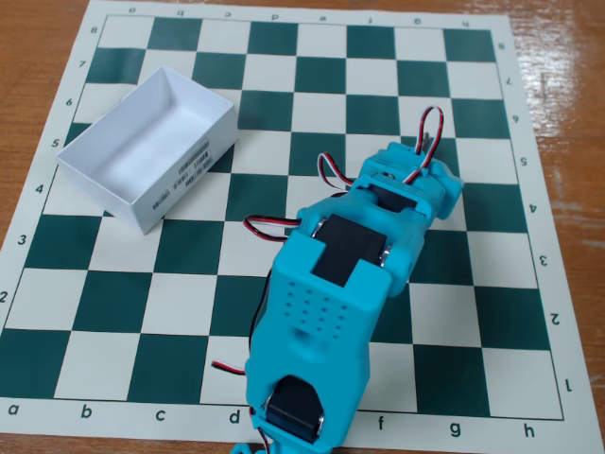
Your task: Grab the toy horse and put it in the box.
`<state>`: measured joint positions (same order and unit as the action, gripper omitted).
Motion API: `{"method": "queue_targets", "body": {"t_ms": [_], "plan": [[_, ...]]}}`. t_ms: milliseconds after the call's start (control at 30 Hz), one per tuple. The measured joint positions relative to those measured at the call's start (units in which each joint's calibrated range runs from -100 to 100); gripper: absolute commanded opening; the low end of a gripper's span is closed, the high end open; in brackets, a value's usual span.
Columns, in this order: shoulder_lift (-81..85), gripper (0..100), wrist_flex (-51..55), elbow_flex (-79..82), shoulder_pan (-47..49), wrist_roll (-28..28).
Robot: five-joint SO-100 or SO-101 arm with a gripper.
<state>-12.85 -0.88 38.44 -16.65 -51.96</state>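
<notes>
White cardboard box (pixel 142 156) lies diagonal, lower-left to upper-right; arm (pixel 350 284) hides fingers, can't tell state.

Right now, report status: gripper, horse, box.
Gripper hidden under the arm, state unknown. Toy horse not visible in the fixed view. Box empty, on the chessboard upper left. Nothing between arm and box.
</notes>
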Motion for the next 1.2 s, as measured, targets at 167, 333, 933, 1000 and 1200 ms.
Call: {"method": "queue_targets", "body": {"t_ms": [167, 333, 933, 1000, 1200], "plan": [[-1.2, 24, -0.4, -0.2, 0.1, 0.0], [-3.0, 12, -1.5, -0.2, 0.2, 0.0], [2.0, 0, -2.3, 2.0, 1.1, -0.1], [6.6, 0, -2.3, 4.7, 2.9, -0.1], [24.8, 0, -5.1, 19.4, 11.7, 0.0]]}}
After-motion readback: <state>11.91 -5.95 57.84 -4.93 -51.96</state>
